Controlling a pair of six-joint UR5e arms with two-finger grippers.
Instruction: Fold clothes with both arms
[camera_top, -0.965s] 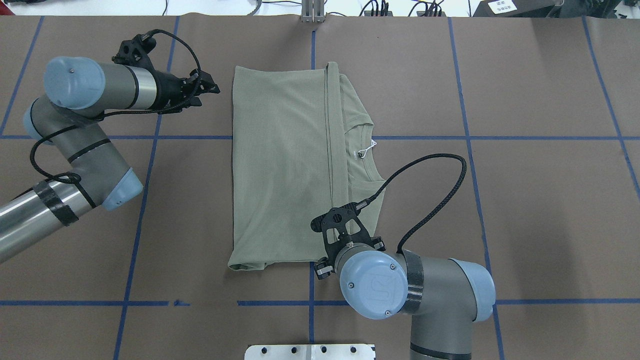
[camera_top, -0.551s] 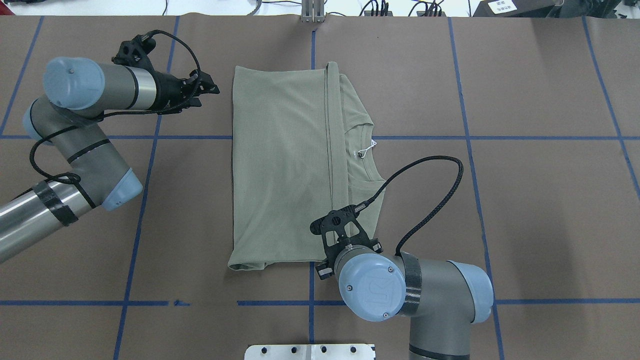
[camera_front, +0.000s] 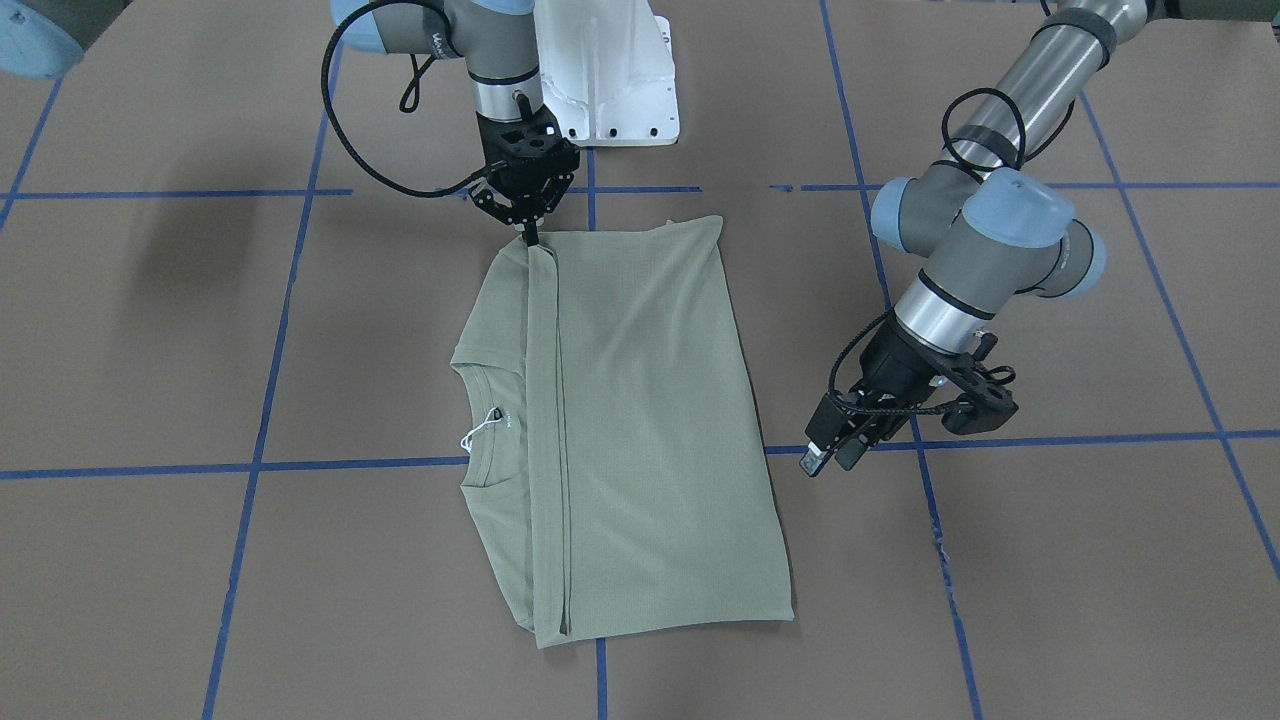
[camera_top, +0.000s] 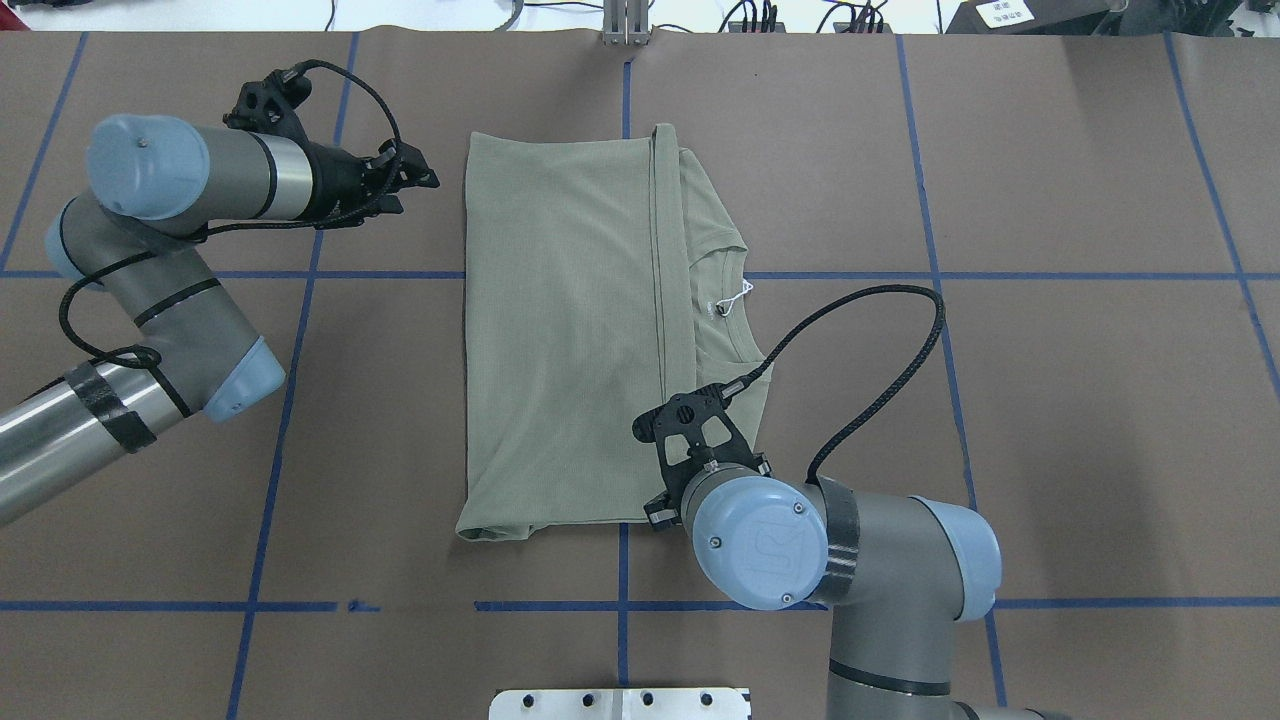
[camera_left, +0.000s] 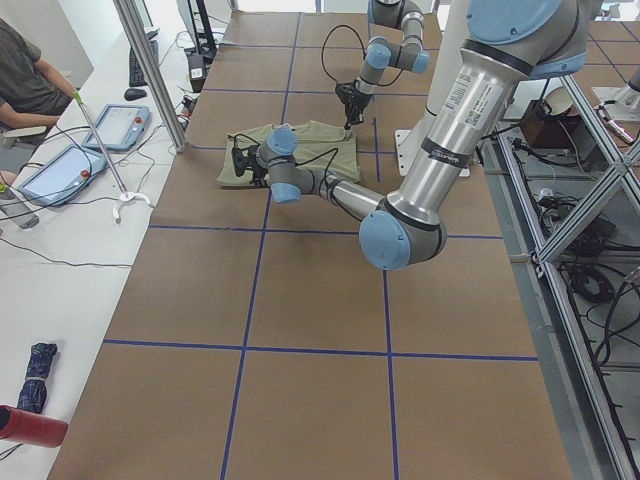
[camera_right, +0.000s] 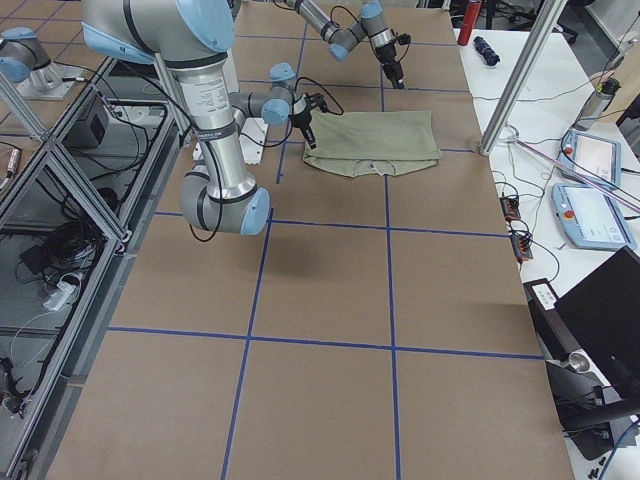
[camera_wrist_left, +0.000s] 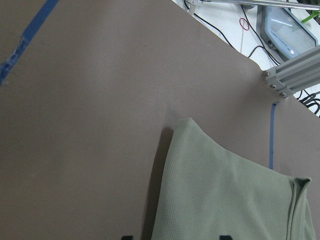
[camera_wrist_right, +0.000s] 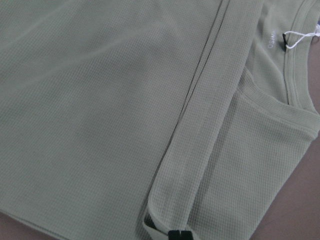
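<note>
The clothes are one pale sage-green shirt (camera_top: 560, 330) lying flat and folded lengthwise at the table's middle. Its collar and white hang tag (camera_top: 738, 295) show on the uncovered strip. My right gripper (camera_front: 527, 238) points straight down at the near end of the folded-over edge, shut on that edge of the shirt (camera_wrist_right: 100, 100). In the right wrist view the cloth curls up at the fingertips (camera_wrist_right: 180, 235). My left gripper (camera_top: 425, 178) hovers beside the shirt's far left corner, clear of the cloth. Its fingertips (camera_wrist_left: 127, 236) stand apart in the left wrist view, open and holding nothing.
Brown table cover with blue tape lines (camera_top: 270, 420). The white pedestal base (camera_front: 610, 70) stands at the robot's side. An aluminium post (camera_top: 625, 20) rises at the far edge. In the exterior left view, a seated person (camera_left: 25, 70) and tablets (camera_left: 60, 170) are beside the table.
The right arm has shifted a little forward and to the right over the shirt's near edge. The left arm and the shirt look unchanged.
</note>
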